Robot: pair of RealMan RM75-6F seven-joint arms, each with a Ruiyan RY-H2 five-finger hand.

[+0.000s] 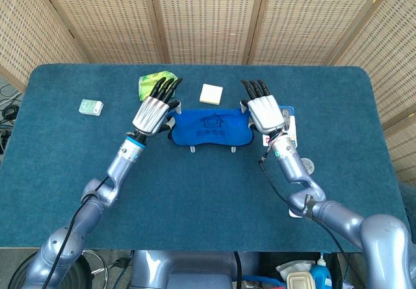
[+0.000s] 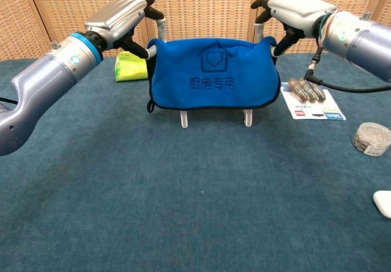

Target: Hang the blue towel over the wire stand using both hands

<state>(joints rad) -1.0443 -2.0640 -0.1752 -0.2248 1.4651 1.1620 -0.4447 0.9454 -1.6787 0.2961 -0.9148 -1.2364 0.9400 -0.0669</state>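
Observation:
The blue towel [image 1: 211,128] [image 2: 214,73] with a printed house logo hangs draped over the wire stand [image 2: 184,118], whose white feet show below its hem. My left hand [image 1: 153,110] [image 2: 119,15] is at the towel's upper left corner and pinches it against the thumb, its other fingers stretched out. At the upper right corner my right hand [image 1: 263,110] [image 2: 296,8] does the same. Both corners stand up slightly in small peaks. The towel hides most of the stand.
A green packet [image 1: 151,81] [image 2: 130,65] lies behind the left hand, a white pad [image 1: 210,93] behind the stand. A small box [image 1: 90,107] sits far left. A battery card [image 2: 311,98], a round tin [image 2: 371,139] and a white object [image 2: 383,203] lie to the right.

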